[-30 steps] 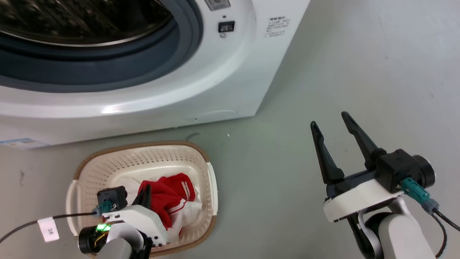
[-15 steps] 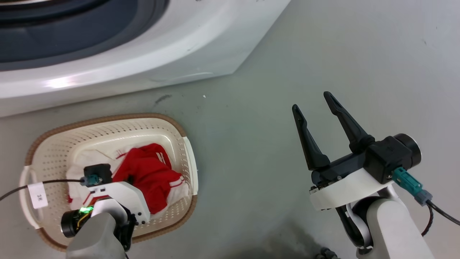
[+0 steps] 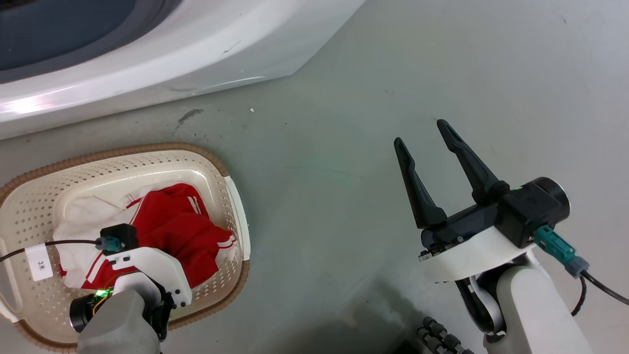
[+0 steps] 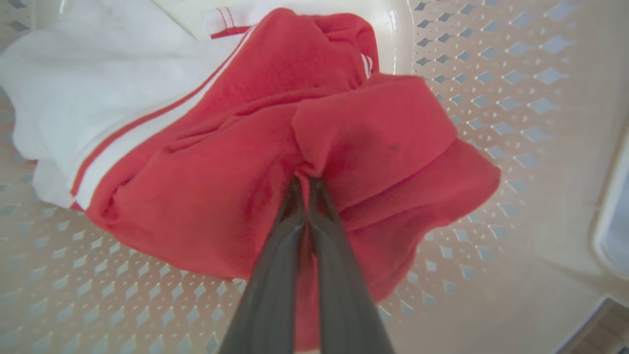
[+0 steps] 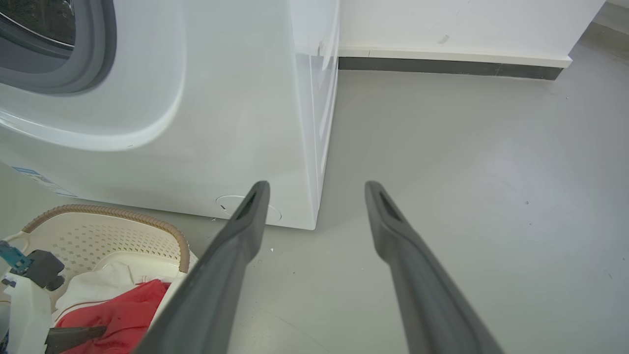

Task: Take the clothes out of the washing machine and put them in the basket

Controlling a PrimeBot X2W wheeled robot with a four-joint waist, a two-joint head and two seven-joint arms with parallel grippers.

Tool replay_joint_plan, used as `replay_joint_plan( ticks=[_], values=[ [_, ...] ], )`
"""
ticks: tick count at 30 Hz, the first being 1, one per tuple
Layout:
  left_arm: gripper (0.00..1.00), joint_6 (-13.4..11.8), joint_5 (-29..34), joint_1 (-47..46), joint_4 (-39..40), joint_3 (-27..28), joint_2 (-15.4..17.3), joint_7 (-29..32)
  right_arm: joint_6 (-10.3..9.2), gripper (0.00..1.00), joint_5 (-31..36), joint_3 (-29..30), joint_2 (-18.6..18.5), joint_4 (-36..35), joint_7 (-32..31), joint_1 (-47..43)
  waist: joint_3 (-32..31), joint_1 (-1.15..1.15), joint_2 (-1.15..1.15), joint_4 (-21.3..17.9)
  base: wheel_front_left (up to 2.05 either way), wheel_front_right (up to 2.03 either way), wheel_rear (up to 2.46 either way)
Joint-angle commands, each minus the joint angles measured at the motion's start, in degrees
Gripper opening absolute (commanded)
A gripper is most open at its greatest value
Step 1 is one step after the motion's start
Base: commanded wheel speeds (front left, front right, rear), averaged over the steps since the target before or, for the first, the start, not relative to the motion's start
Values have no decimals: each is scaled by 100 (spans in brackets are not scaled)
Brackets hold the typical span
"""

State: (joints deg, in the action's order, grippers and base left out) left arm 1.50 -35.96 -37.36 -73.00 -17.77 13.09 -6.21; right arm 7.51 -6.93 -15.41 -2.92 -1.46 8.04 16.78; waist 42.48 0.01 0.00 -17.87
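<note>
One bundle of red-and-white clothes (image 4: 221, 196) sits in the basket (image 3: 123, 150), left pincer (image 4: 307, 181) clamped on it; right pincer (image 3: 419, 132) hangs spread wide above the floor (image 3: 319, 172).

The right gripper (image 3: 419, 132) is hovering over the grey floor (image 3: 319, 206), its two dark fingers standing wide apart and holding nothing. Well off to its left, the left gripper (image 3: 152, 270) is reaching down into the basket (image 3: 147, 147), its fingers hidden beneath its white housing. Directly under it the clothes (image 3: 172, 226), red with white panels, are lying bunched. Beyond both grippers, the washing machine (image 3: 196, 54) is showing its white front.
</note>
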Motion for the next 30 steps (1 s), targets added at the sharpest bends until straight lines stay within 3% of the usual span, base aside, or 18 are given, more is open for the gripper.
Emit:
replay_joint_plan(
  ticks=[1,2,16,30],
  values=[
    [73,-18,-4,-52,-24,12,3,-54,-4,100,-7,6,9,34,29,103,-47,-1,0,3,0,0,0],
    [100,-17,-12,-32,-30,5,-6,-54,-4,100,-6,18,9,52,40,96,-83,-1,0,7,0,0,0],
    [100,109,-283,561,-76,133,-257,-462,-4,100,161,139,7,393,-28,-211,-1539,-1,0,326,0,0,0],
    [100,122,-141,1122,312,99,-442,-900,-4,100,333,530,7,259,-450,-985,-3033,-1,0,1020,0,0,0]
  ],
)
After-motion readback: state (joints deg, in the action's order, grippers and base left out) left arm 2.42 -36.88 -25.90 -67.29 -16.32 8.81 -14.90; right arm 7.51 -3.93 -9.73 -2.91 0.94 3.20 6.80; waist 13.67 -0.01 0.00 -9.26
